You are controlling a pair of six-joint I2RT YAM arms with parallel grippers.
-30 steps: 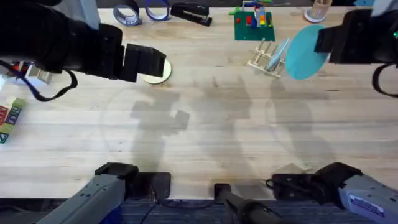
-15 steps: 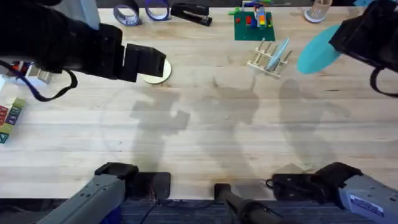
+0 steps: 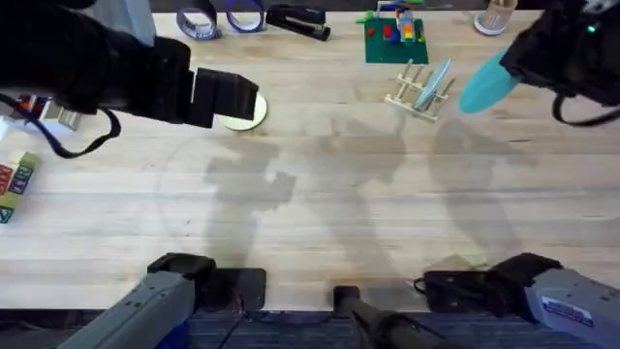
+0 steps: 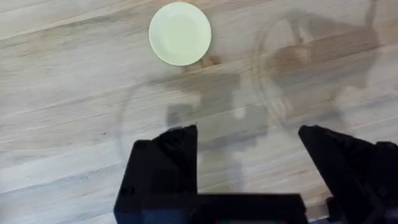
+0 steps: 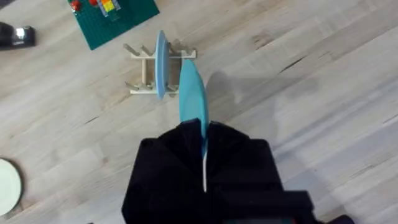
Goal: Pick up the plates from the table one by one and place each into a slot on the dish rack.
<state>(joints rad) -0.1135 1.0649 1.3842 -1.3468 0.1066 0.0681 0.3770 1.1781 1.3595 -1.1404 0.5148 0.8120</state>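
My right gripper (image 3: 513, 63) is shut on the turquoise plate (image 3: 481, 82), holding it tilted on edge in the air just right of the dish rack (image 3: 415, 92). From the right wrist, the turquoise plate (image 5: 191, 93) hangs edge-on beside the rack (image 5: 144, 68), where a light blue plate (image 5: 161, 65) stands in a slot. That light blue plate (image 3: 437, 79) also stands upright overhead. The pale yellow plate (image 3: 244, 114) lies flat on the table (image 3: 320, 204), partly under my left gripper (image 3: 237, 99). My left gripper (image 4: 249, 149) hovers open, with the yellow plate (image 4: 180, 33) ahead of it.
Along the far edge sit two tape rolls (image 3: 199, 21), a black stapler (image 3: 298, 21), a green baseplate with bricks (image 3: 394, 39) and a wooden cup (image 3: 496, 17). Toy blocks (image 3: 15, 184) lie at the left edge. The table's middle and front are bare wood.
The right gripper has turned the turquoise plate from nearly face-on to edge-on, keeping it just right of the rack. The left arm has not moved.
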